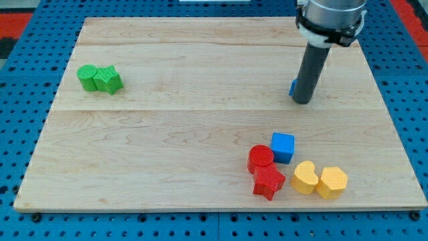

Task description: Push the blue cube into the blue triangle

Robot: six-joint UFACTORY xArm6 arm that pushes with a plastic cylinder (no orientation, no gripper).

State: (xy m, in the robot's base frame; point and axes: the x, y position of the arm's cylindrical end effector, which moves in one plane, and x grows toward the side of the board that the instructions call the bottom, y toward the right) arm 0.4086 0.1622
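Bystander blocks on the wooden board

Near the board's left edge, toward the top-left corner, two green blocks touch side by side: a rounded green block and a green star. Toward the bottom-right corner a red cylinder sits against a red star just below it. Right of those, near the bottom edge, a yellow heart touches a yellow hexagon. Blue pegboard surrounds the board.

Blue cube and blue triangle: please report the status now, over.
My tip at the view's upper right, against the mostly hidden blue triangle. Blue cube far below, touching the red cylinder. Path between looks open.
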